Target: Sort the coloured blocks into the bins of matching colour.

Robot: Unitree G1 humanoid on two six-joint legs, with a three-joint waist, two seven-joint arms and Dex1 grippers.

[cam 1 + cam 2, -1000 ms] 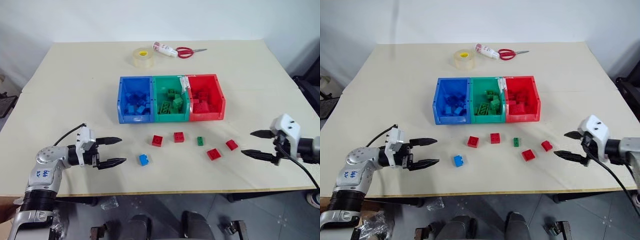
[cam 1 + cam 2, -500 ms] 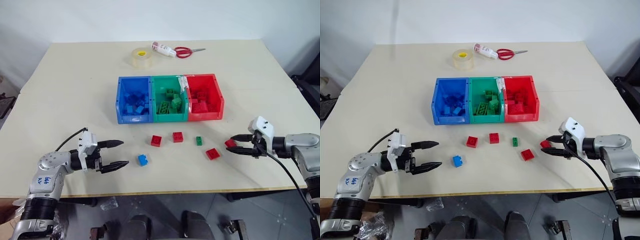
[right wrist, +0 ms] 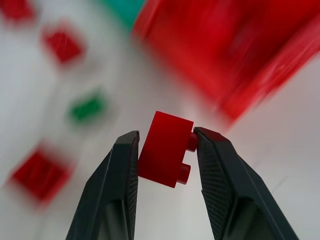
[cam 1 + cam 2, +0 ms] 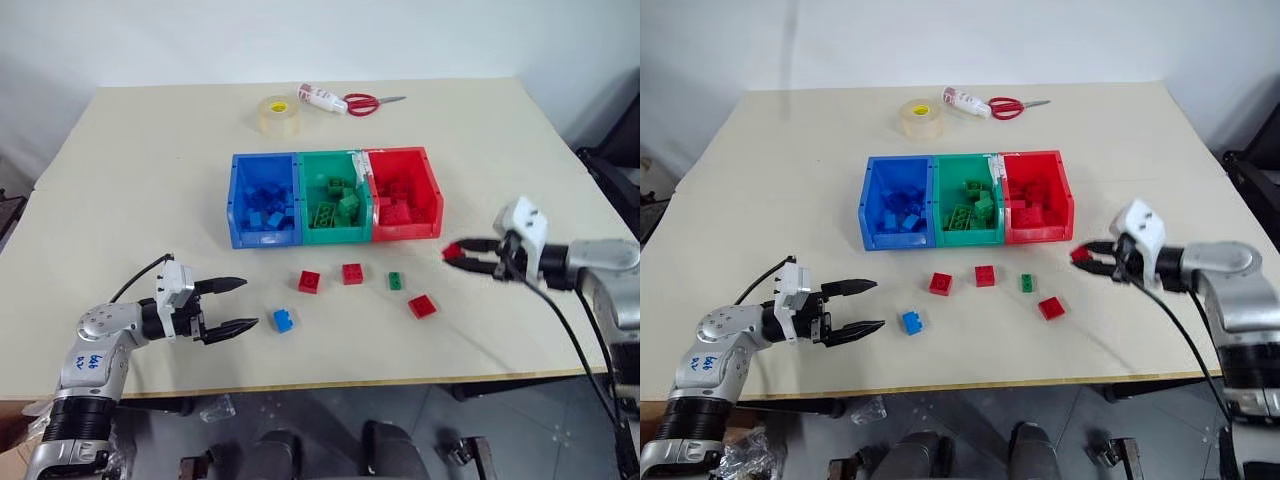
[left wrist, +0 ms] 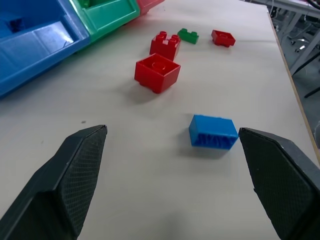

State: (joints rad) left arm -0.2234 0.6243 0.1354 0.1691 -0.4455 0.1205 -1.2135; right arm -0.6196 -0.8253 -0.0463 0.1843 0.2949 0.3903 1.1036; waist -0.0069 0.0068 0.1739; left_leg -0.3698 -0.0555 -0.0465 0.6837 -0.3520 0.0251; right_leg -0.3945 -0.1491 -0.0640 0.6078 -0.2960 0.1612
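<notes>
Three joined bins sit mid-table: blue point(image 4: 265, 238), green point(image 4: 335, 236) and red point(image 4: 408, 232), each holding blocks of its own colour. In front of them lie loose blocks: red point(image 4: 310, 282), red point(image 4: 352, 273), green point(image 4: 396, 281), red point(image 4: 422, 306) and blue point(image 4: 284, 320). My right gripper point(image 4: 452, 253) is shut on a red block point(image 3: 165, 149), held above the table just right of the red bin's front corner. My left gripper point(image 4: 240, 305) stands open near the front left, level with the blue block point(image 5: 213, 132), which lies ahead of its fingers.
At the table's far edge are a clear tape roll point(image 4: 279, 115), a small glue bottle point(image 4: 320, 98) and red-handled scissors point(image 4: 365, 101). The table's front edge runs close under both arms.
My right gripper closed on the rightmost red block, then lifted it and carried it towards the red bin. The left gripper stayed open and in place.
</notes>
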